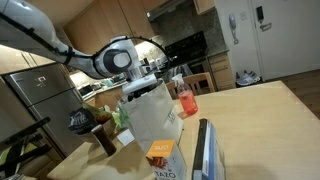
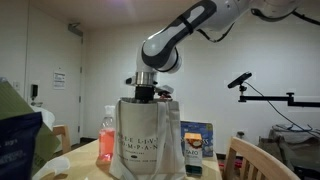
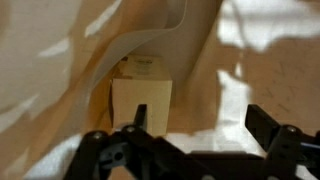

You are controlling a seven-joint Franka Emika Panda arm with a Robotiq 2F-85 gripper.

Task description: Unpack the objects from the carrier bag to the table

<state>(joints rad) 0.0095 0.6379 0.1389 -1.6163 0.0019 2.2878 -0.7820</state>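
The gripper point(image 3: 196, 114) is sunk into the mouth of the white carrier bag point(image 1: 150, 118), which stands upright on the wooden counter point(image 1: 262, 112). In both exterior views the bag's rim hides the fingertips. In the wrist view the jaws stand wide apart with nothing between them, so the gripper is open and empty.

Below and ahead of it, down inside the carrier bag point(image 3: 60, 60), sits a pale cream box point(image 3: 142, 100) (it has a small label on its upper face, too blurred to read). The box lies just beyond one finger point(image 3: 140, 118), off to that side of the gap and not touched by it.

Outside the carrier bag point(image 2: 143, 145) and lower than the gripper, a red bottle point(image 2: 106, 138) and a blue packet point(image 2: 195, 142) stand on opposite sides of the bag.
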